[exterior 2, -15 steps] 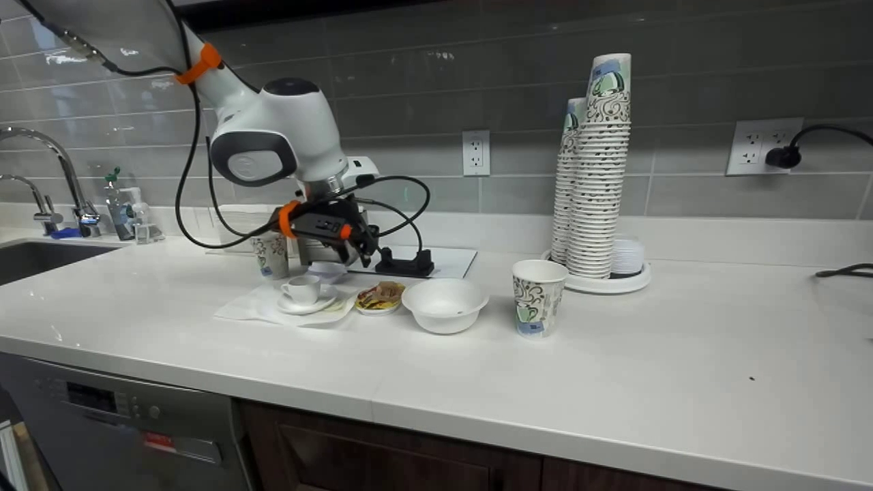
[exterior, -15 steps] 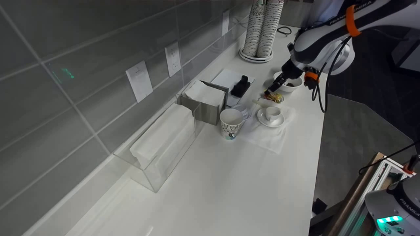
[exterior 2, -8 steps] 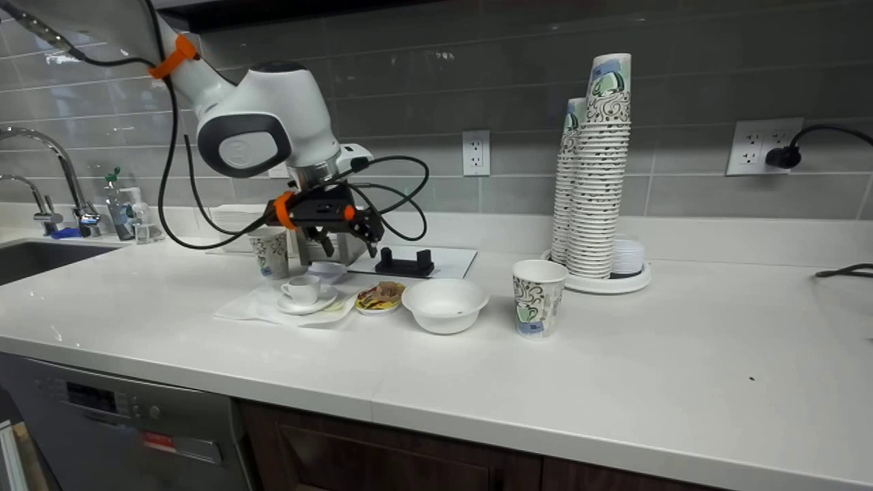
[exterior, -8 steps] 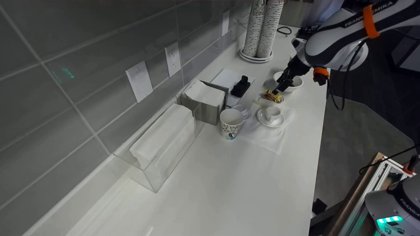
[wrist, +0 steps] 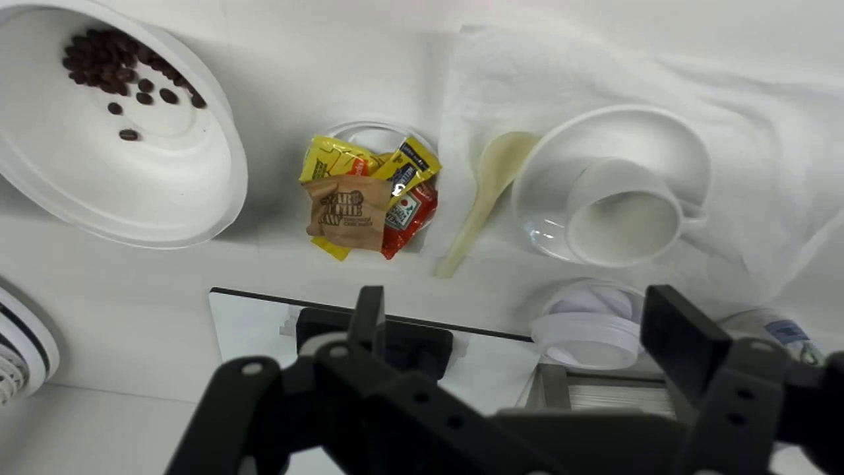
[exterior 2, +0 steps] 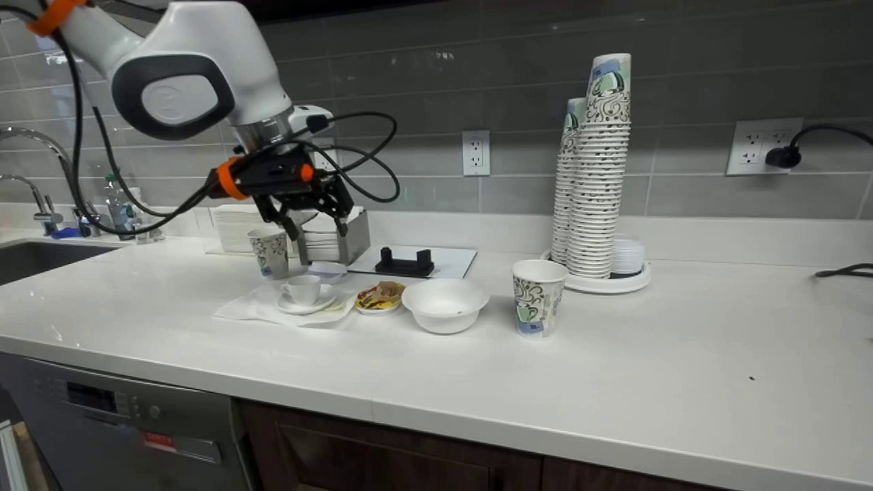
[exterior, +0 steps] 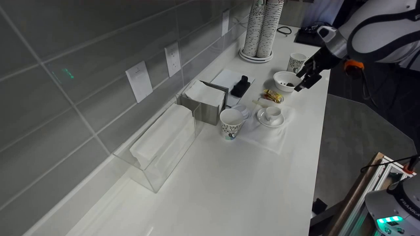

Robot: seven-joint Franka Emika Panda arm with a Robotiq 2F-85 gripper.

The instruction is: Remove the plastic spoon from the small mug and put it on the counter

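On wrinkled napkin [wrist: 752, 158], smooth plastic spoon [wrist: 486, 192]

You can read "FRANKA" on the robot housing [exterior: 392, 208], lower right in an exterior view; "DIRTY" on the red label [exterior 2: 159, 440], lower left in an exterior view; "RAW" on the brown packet [wrist: 349, 211], left of your wrist view's centre.

I see grey tiled wall [exterior 2: 409, 88] in both exterior views, white outlets [exterior 2: 476, 153] on it, faint green glow [exterior: 68, 72] too. Grey dishwasher [exterior 2: 126, 450] stands beside dark brown cabinet [exterior 2: 389, 457]. Tap [exterior 2: 47, 218] rises behind sink [exterior 2: 48, 259]. Floor [exterior: 357, 137] dark grey.
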